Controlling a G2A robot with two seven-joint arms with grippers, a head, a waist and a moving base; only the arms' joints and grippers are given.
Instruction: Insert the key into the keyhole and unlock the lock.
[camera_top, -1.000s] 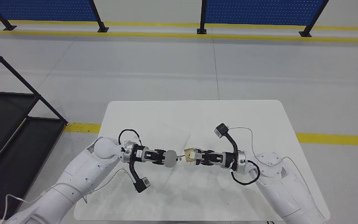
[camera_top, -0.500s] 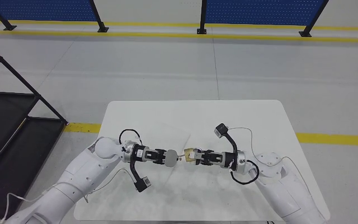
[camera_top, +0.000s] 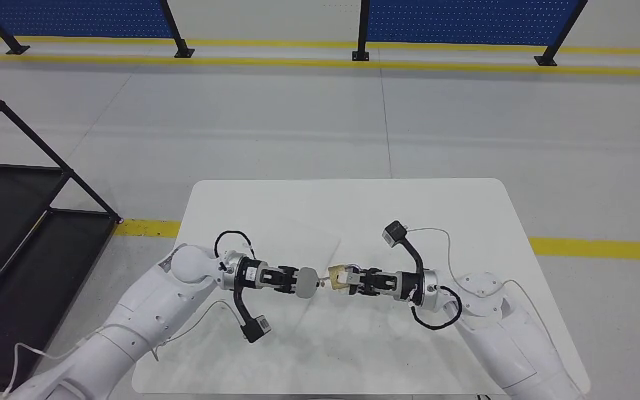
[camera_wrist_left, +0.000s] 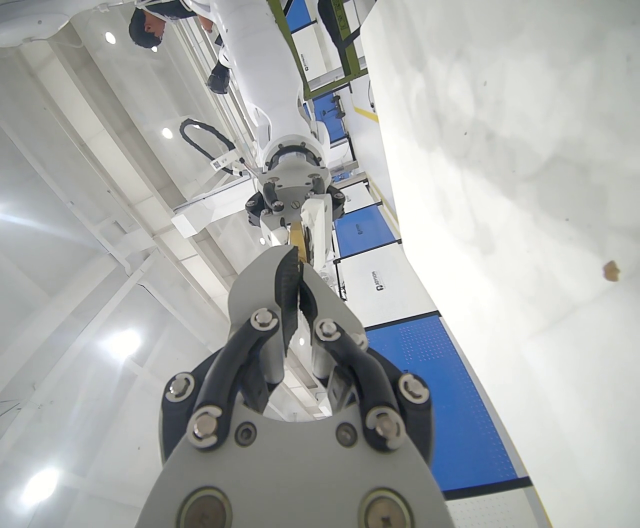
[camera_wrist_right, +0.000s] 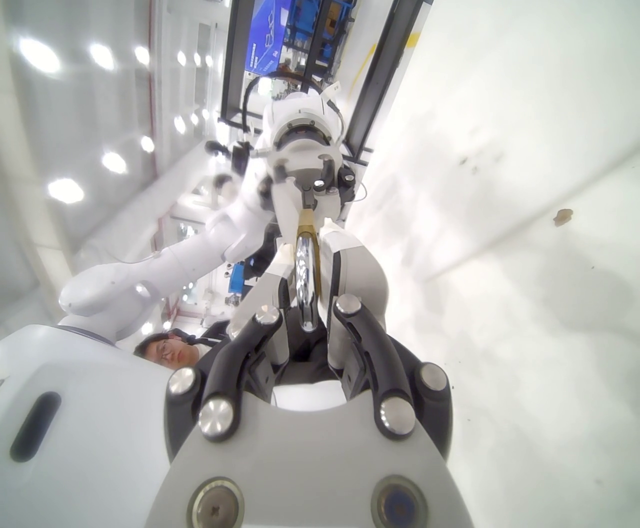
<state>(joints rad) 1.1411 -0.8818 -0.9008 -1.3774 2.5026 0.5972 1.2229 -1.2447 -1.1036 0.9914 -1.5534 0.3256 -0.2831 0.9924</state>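
Holds both arms out level above the middle of the counter (camera_top: 440, 210), tips facing each other, clear of the surface. Clamps the brass lock (camera_wrist_right: 305, 226) in the right gripper (camera_wrist_right: 306, 242), with a finger on each flat side and the chrome shackle (camera_wrist_right: 305, 285) turned back toward the wrist. Pinches the key (camera_top: 321, 283) in the left gripper (camera_wrist_left: 296, 272), with the black pads (camera_wrist_left: 286, 280) pressed tight on it and the blade pointing straight at the lock's brass end. Has key and lock end to end in one line, between the counter's left and right edges, a little nearer the left. Cannot tell whether the blade is inside the lock or just touches its body. Also has a small brown speck (camera_wrist_left: 611, 270) on the bare counter, well apart from both grippers.
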